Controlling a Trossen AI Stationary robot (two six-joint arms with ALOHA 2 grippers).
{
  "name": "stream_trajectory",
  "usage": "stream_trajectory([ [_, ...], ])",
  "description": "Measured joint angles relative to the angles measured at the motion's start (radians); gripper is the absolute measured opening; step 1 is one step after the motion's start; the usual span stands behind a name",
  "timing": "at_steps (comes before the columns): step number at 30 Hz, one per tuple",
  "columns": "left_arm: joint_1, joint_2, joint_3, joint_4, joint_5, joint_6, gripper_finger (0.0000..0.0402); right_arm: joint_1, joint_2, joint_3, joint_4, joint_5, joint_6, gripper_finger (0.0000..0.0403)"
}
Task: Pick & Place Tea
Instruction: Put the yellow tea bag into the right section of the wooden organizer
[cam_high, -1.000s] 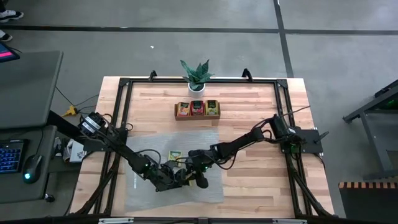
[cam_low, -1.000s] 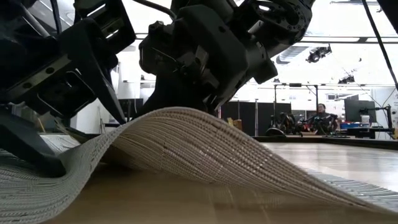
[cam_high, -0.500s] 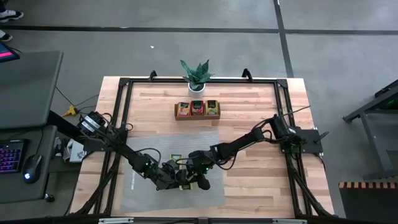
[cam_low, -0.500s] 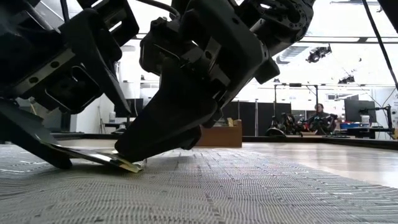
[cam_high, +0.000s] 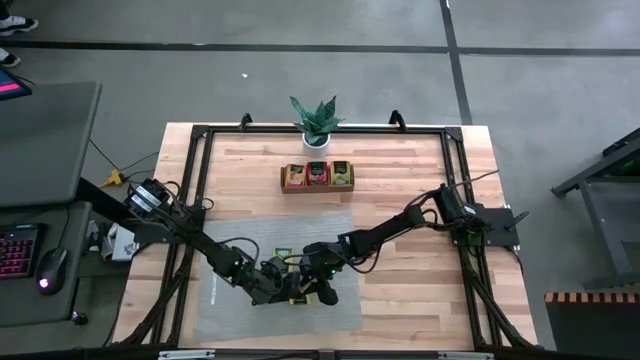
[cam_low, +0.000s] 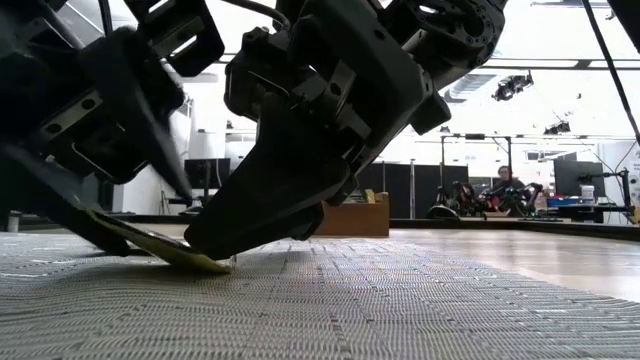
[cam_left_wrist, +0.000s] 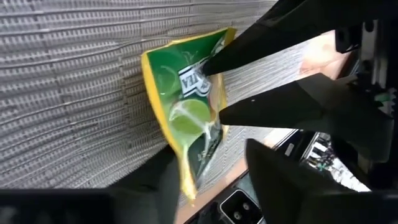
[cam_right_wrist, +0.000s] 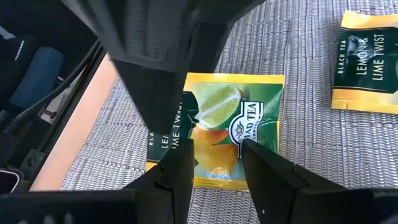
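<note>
Newly tilted green-yellow tea sachet, left tool closing on it, right tool parted, pressing it to the mat.

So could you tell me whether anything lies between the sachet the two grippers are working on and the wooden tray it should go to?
Nothing visible blocks it. The green-and-yellow sachet lies on the grey mat between the left gripper and right gripper. Toward the wooden tray there is only mat and bare table; a second sachet lies slightly aside.
</note>
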Motion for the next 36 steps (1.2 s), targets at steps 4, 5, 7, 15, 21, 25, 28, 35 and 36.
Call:
stream_trajectory([
  [4,0.000,0.000,0.000,-0.026,0.017,0.000,0.0087,0.000,0.000,0.000,0.000,0.001,0.000,0.0133],
  [5,0.000,0.000,0.000,-0.030,0.020,0.000,0.0063,0.000,0.000,0.000,0.000,0.001,0.000,0.0133],
  [7,-0.001,0.000,0.000,-0.035,0.025,0.014,0.0022,0.000,0.000,0.000,0.000,0.002,0.000,0.0133],
  [15,0.000,-0.002,0.001,-0.051,0.056,0.107,0.0003,-0.005,-0.004,-0.001,-0.001,-0.002,0.000,0.0133],
  [21,0.001,-0.002,0.001,-0.056,0.148,0.209,0.0001,-0.017,-0.053,-0.006,-0.042,-0.003,-0.028,0.0133],
  [25,-0.001,-0.005,0.002,-0.043,0.197,0.276,0.0000,-0.028,-0.109,-0.006,-0.106,0.004,-0.060,0.0133],
  [28,0.000,-0.027,0.002,-0.051,0.213,0.354,0.0000,-0.033,-0.149,-0.002,-0.168,0.007,-0.081,0.0133],
  [35,0.057,-0.123,0.002,-0.137,0.271,0.586,0.0000,-0.051,-0.239,-0.003,-0.247,-0.079,-0.079,0.0133],
  [36,0.070,-0.136,0.003,-0.144,0.285,0.626,0.0000,-0.052,-0.250,-0.003,-0.255,-0.090,-0.079,0.0133],
])
